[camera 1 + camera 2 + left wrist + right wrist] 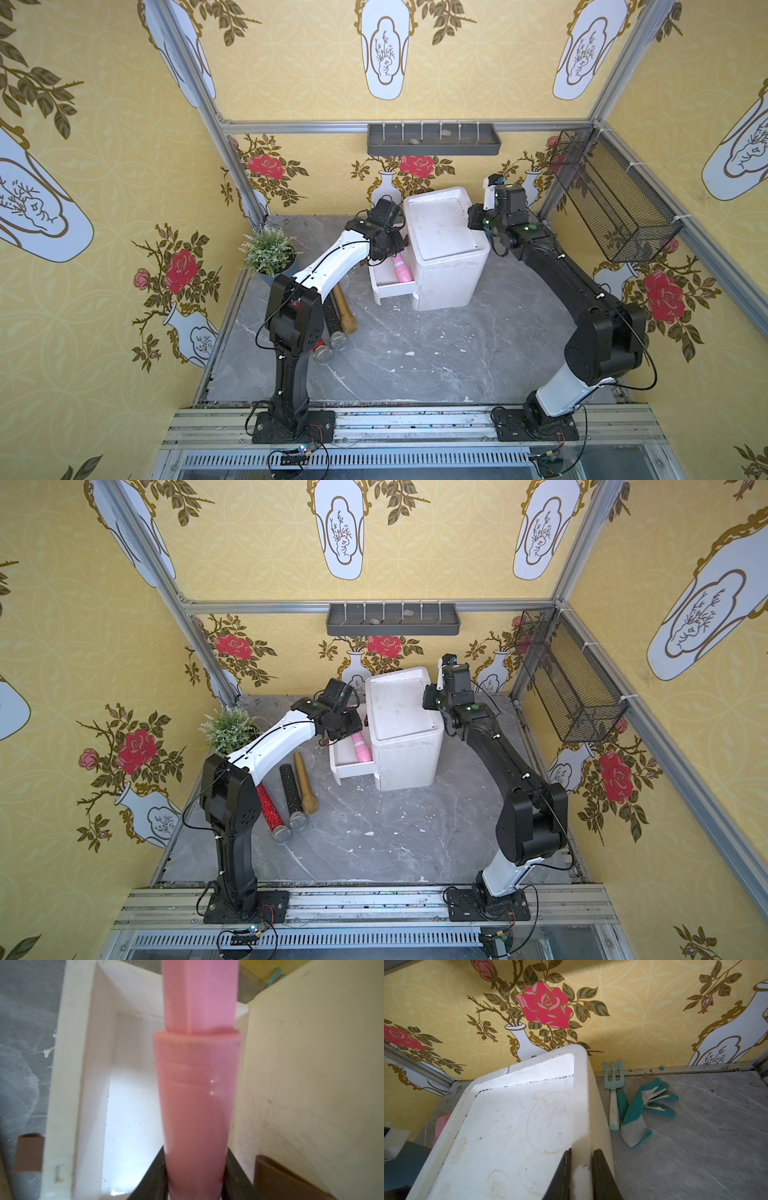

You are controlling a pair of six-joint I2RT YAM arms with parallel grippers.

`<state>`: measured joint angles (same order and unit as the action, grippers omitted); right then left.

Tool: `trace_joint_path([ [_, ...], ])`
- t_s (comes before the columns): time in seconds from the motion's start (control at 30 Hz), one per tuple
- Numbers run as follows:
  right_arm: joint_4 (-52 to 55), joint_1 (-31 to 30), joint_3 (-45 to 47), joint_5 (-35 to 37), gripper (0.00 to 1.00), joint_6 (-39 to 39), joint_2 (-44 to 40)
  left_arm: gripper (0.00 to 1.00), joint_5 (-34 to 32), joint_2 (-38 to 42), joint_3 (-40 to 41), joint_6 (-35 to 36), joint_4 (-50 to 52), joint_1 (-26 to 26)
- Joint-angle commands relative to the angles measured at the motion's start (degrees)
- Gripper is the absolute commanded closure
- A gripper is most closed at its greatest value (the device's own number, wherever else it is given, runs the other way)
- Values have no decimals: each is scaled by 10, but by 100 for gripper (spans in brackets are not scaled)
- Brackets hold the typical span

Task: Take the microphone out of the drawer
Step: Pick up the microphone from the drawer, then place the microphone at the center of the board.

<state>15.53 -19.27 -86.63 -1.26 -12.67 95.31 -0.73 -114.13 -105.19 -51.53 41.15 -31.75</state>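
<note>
Pink microphone (pixel 197 1095) gripped by left pincer (pixel 196 1169) beside cabinet (pixel 311 1084) wall; right pincer (pixel 581 1169) tight on its rim

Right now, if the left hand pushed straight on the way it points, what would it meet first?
Probably the drawer's floor: the left hand is shut on the pink microphone, which juts ahead. Depth is unclear.

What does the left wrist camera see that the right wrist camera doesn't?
Only the left wrist view: the inside of the open drawer and the left gripper closed on the pink microphone. Only the right wrist view: the right gripper pinching the top rim of the white cabinet, plus a teal garden fork's handle and gloves lying by the wall. Both: the white cabinet; the right wrist view also catches a sliver of pink beside it.
</note>
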Motion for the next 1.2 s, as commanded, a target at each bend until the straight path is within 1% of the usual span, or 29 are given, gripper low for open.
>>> trace_joint_path([
  [0.0, 130, 0, 6, 0, 99, -2, 10, 100, -20, 5, -8, 17, 0, 2],
  [0.23, 133, 0, 3, 1, 99, 1, 11, 100, -37, 22, -1, 34, 15, 14],
  [0.63, 139, 0, -7, 2, 99, 3, 17, 100, -37, 92, 73, 45, 6, 53],
  [0.77, 139, -1, -7, 2, 99, 2, 19, 100, -21, 126, 115, 38, -9, 63],
  [0.8, 139, -1, -7, 2, 99, 2, 19, 100, -15, 138, 130, 34, -18, 80],
  [1.03, 142, -2, -7, 7, 99, 3, 22, 100, 31, 226, 236, -13, -110, 115],
  [1.17, 144, -3, -8, 9, 99, 3, 24, 100, 47, 259, 258, -12, -120, 134],
])
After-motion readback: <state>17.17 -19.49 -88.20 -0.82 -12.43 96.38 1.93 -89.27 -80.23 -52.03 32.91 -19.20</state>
